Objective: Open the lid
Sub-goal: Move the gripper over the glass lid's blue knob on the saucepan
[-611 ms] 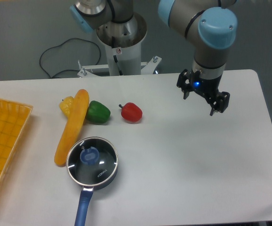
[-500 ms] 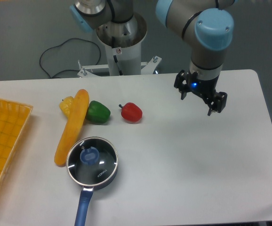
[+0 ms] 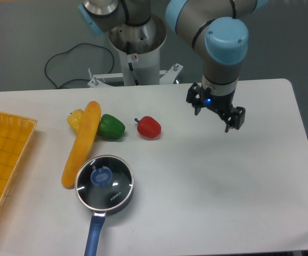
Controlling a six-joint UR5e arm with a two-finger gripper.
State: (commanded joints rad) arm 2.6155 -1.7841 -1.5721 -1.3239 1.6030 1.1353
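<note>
On table: one lid (image 3: pixel 105 183) | one gripper (image 3: pixel 214 113), jaws apart

The arm reaches in from the upper middle, its blue-capped wrist joint bent so the tool points down at the bench. The gripper (image 3: pixel 215 113) hangs above the surface with its two dark fingers (image 3: pixel 234 119) spread apart and nothing between them.
</note>
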